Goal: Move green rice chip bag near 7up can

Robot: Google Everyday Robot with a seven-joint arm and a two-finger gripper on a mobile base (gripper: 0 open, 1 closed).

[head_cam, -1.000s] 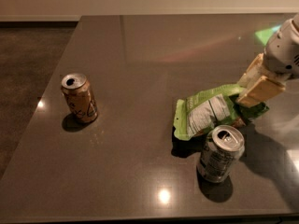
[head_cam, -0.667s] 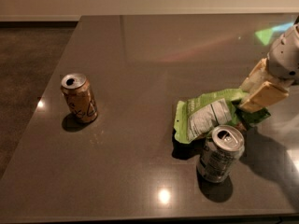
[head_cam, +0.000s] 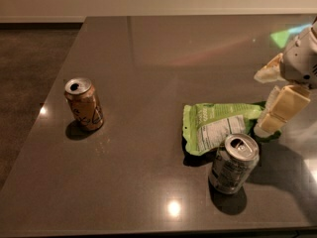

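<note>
The green rice chip bag (head_cam: 216,126) lies flat on the dark table, label panel up. The 7up can (head_cam: 233,163) stands upright just in front of the bag's right half, touching or nearly touching it. My gripper (head_cam: 262,102) is at the right edge of the view, by the bag's right end. Its cream fingers (head_cam: 280,108) are spread apart, one above and one at the bag's end. It holds nothing.
An orange-gold can (head_cam: 84,104) stands upright at the left of the table (head_cam: 148,58). The table's left edge runs diagonally beside a dark floor (head_cam: 25,83). The front edge lies close below the 7up can.
The gripper has opened at the bag's end. The bag has settled flat beside the 7up can.
</note>
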